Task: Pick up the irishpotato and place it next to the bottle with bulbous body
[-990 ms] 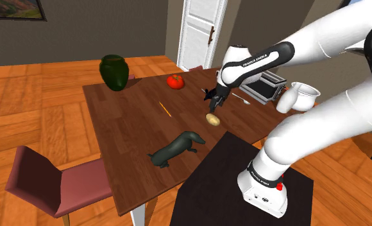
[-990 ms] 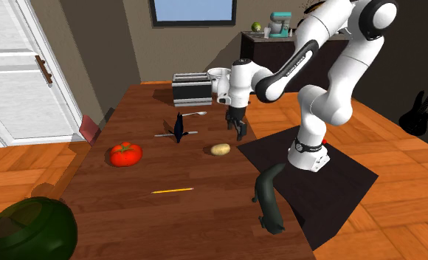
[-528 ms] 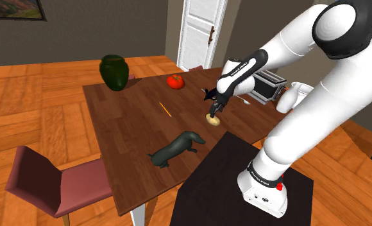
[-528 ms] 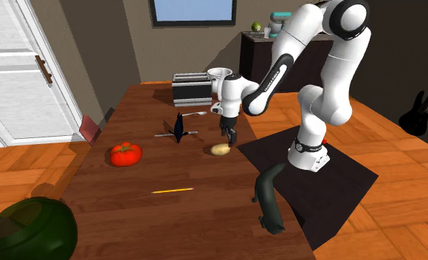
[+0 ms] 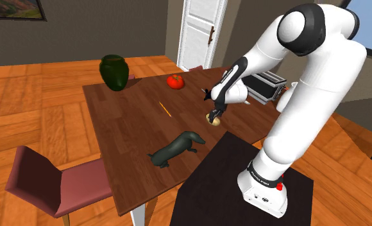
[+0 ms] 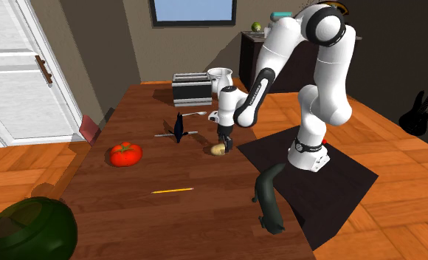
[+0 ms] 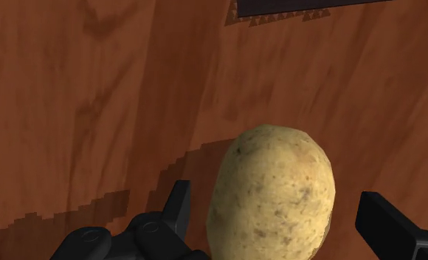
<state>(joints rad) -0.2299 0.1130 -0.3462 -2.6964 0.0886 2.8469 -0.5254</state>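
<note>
**Shoulder view.** The gripper (image 5: pixel 215 114) is lowered onto the potato (image 5: pixel 211 120). The potato lies on the wooden table (image 5: pixel 127 128) near the edge facing the stand. The bulbous green bottle (image 5: pixel 114 72) stands well apart, at the far corner.

**Second exterior view.** A tomato (image 6: pixel 125 154) and a thin yellow stick (image 6: pixel 172 190) lie between the potato (image 6: pixel 218 150) and the bottle (image 6: pixel 28 229). A low carry would probably strike them.

**Wrist view.** The fingers (image 7: pixel 179 210) stand wide apart, one on each side of the potato (image 7: pixel 271 196), and neither touches it. The potato is ovoid, with tan, matte, speckled skin. This rounded form may roll or slip out if the fingers close above its widest part.
</note>
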